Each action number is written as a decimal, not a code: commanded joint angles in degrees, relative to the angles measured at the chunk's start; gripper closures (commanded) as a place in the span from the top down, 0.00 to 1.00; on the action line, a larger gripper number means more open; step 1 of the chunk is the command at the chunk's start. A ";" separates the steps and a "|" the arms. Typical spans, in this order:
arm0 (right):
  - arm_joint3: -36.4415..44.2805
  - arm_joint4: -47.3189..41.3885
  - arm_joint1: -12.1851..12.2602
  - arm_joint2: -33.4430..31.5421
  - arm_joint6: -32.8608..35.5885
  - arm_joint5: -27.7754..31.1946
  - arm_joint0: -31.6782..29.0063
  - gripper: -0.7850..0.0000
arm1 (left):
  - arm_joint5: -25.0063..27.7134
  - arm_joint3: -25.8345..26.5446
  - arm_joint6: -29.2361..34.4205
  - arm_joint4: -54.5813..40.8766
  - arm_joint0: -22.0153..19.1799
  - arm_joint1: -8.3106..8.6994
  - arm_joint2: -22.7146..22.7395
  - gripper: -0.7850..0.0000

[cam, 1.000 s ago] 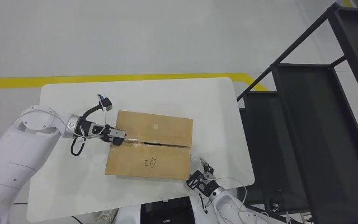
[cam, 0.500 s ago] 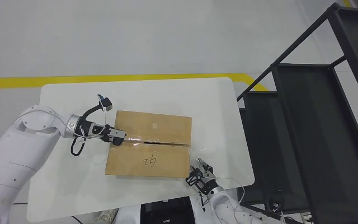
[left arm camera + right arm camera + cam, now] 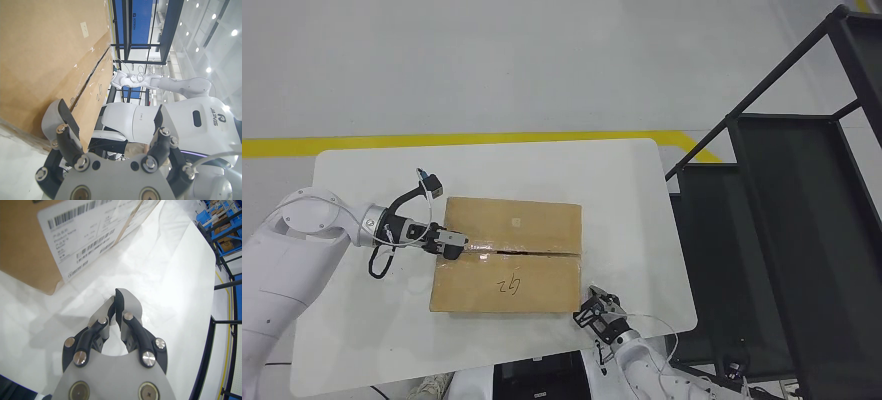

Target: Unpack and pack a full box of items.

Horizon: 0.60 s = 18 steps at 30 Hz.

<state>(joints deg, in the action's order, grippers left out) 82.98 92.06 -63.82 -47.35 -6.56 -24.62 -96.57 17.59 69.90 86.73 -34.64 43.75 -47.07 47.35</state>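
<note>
A shut cardboard box (image 3: 507,255) lies in the middle of the white table (image 3: 362,180), with a taped seam along its top and handwriting on the near flap. My left gripper (image 3: 450,246) is at the box's left end by the seam, open. In the left wrist view one of its fingers (image 3: 66,117) rests against the box (image 3: 47,56) near the seam and the other stands off in the air. My right gripper (image 3: 594,310) is shut and empty just off the box's near right corner. The right wrist view has the right gripper (image 3: 115,296) low over the table, short of the box's white label (image 3: 79,239).
A dark metal shelf rack (image 3: 802,200) stands close to the table's right edge. A yellow floor line (image 3: 442,143) runs behind the table. Bare tabletop lies behind and to the right of the box, and the near edge is close to the right gripper.
The right gripper has closed its fingers and crept toward the box's near right corner. The box's right end has shifted slightly left. The left arm has stayed put.
</note>
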 commanded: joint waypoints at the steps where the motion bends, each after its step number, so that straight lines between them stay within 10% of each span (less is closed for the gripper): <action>1: 0.31 -0.45 0.11 -0.80 -0.90 0.46 -0.62 0.00 | 0.00 0.00 0.00 0.00 0.00 0.00 0.00 1.00; 18: 11.01 -12.84 5.51 -22.66 -34.97 18.40 -22.09 0.00 | 0.00 0.00 0.00 0.00 0.00 0.00 0.00 1.00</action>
<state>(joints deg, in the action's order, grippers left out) 93.19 79.61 -58.58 -68.26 -37.91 -7.19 -117.01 17.59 69.90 86.73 -34.64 43.75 -47.07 47.35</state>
